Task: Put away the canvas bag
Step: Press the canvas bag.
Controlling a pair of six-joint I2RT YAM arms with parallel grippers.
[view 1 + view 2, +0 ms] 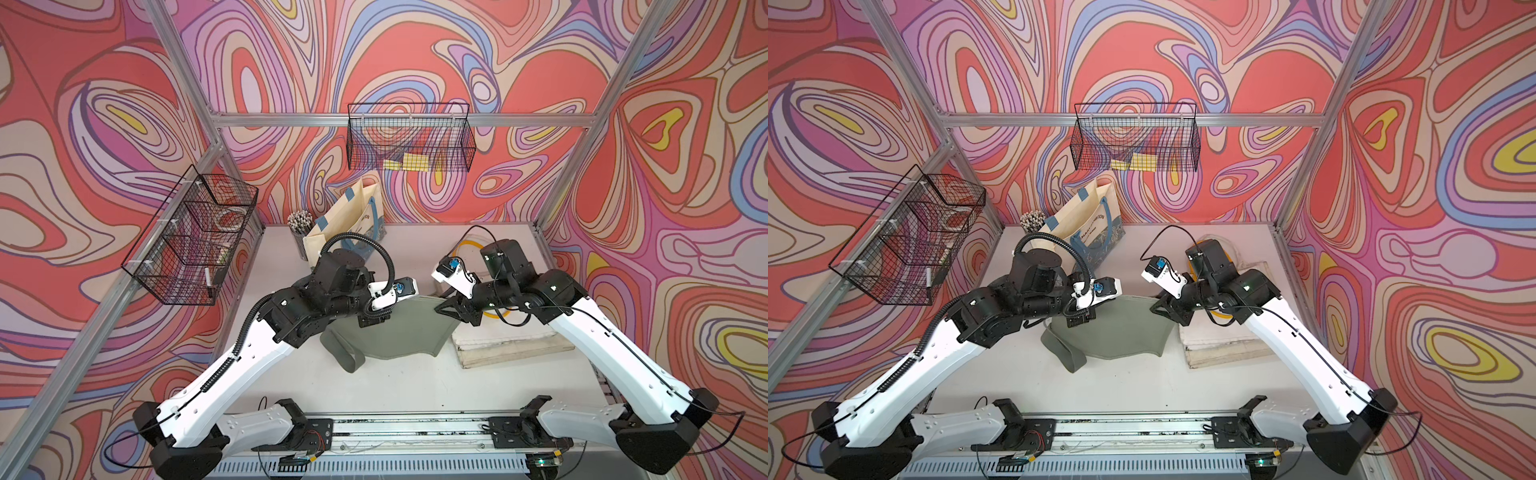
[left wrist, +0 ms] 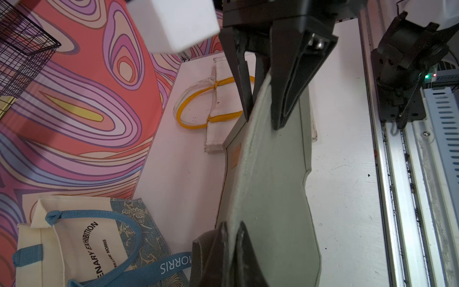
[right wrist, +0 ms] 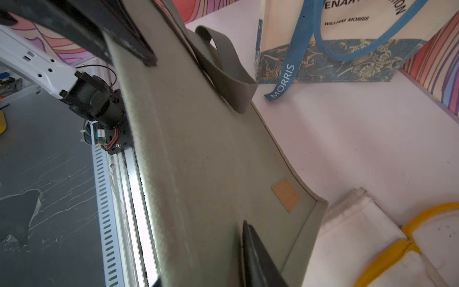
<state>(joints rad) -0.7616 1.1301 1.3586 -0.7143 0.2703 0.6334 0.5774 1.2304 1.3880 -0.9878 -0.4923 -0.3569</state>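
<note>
The canvas bag (image 1: 399, 332) (image 1: 1121, 332) is grey-green, with a small tan patch and a looped strap (image 1: 347, 357). It hangs stretched between my two grippers above the table's middle. My left gripper (image 1: 372, 322) (image 2: 231, 231) is shut on the bag's upper edge near the strap. My right gripper (image 1: 446, 309) (image 2: 260, 121) is at the far end of that edge, its jaws apart with the fabric (image 2: 268, 186) between them. In the right wrist view only one finger (image 3: 255, 248) shows against the cloth (image 3: 211, 161); the other is hidden behind it.
A cream tote with blue handles (image 1: 349, 224) stands at the back, beside a cup of white-tipped stems. Folded white bags with a yellow handle (image 1: 511, 345) lie at the right. Wire baskets hang on the back wall (image 1: 411, 141) and the left frame (image 1: 191, 241).
</note>
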